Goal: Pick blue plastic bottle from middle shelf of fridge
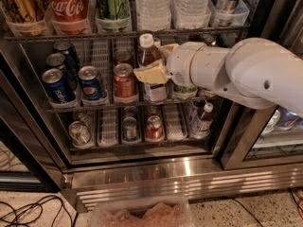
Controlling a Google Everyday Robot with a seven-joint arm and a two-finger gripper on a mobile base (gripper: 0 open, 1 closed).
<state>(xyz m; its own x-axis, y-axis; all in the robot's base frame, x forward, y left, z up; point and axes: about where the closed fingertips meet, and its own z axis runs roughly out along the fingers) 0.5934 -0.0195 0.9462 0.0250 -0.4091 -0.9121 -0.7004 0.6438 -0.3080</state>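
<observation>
The blue plastic bottle (147, 56), with a white cap, brown drink and a blue-and-white label, stands on the middle shelf (102, 56) of the fridge (165, 170), right of a red can (124, 79). My gripper (151, 61) reaches in from the right on a thick white arm (246, 72). One yellowish finger (150, 74) lies across the bottle's front and the other shows behind its neck. The gripper is shut on the bottle, which leans slightly left.
Blue Pepsi cans (57, 85) fill the shelf's left lanes. Bins of large bottles (66, 6) sit just above. Cans and a small bottle (202, 118) stand on the lower shelf. A dark door frame (244, 131) is on the right. Cables (28, 212) lie on the floor.
</observation>
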